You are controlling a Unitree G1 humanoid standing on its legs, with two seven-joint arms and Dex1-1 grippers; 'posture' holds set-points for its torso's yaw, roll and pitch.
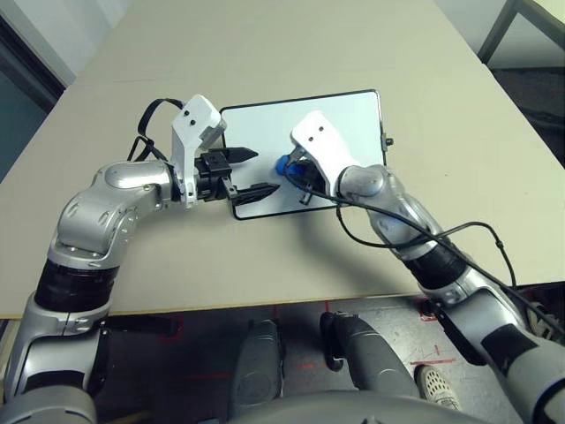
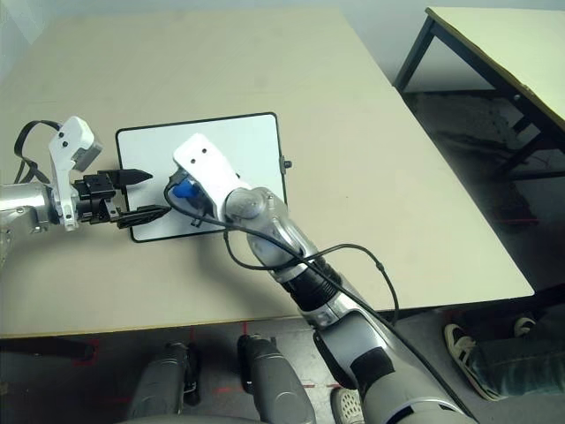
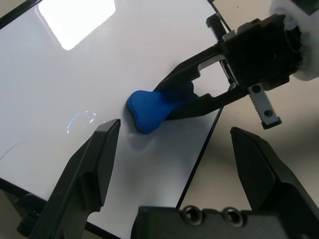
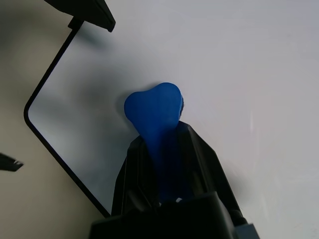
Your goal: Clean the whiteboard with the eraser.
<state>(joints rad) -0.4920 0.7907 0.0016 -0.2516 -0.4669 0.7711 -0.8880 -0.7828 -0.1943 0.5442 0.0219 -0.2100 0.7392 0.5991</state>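
The whiteboard (image 1: pixel 265 132) lies flat on the beige table, a black knob (image 1: pixel 388 141) on its right short side. My right gripper (image 1: pixel 290 170) is shut on the blue eraser (image 1: pixel 284 165) and presses its rounded end (image 4: pixel 154 107) onto the white surface, near the board's lower middle. My left gripper (image 1: pixel 263 171) hovers open over the board's near-left part, its two black fingers (image 3: pixel 94 164) spread apart and pointing at the eraser (image 3: pixel 149 109) a short way ahead. A faint arc of reflected light shows on the board beside the eraser.
The beige table (image 1: pixel 459 168) extends well beyond the board on all sides. A black cable (image 1: pixel 459 234) loops off my right forearm. A second table (image 2: pixel 494 44) stands to the right across a gap of floor. A person's shoe and leg (image 2: pixel 494 358) are at the near right.
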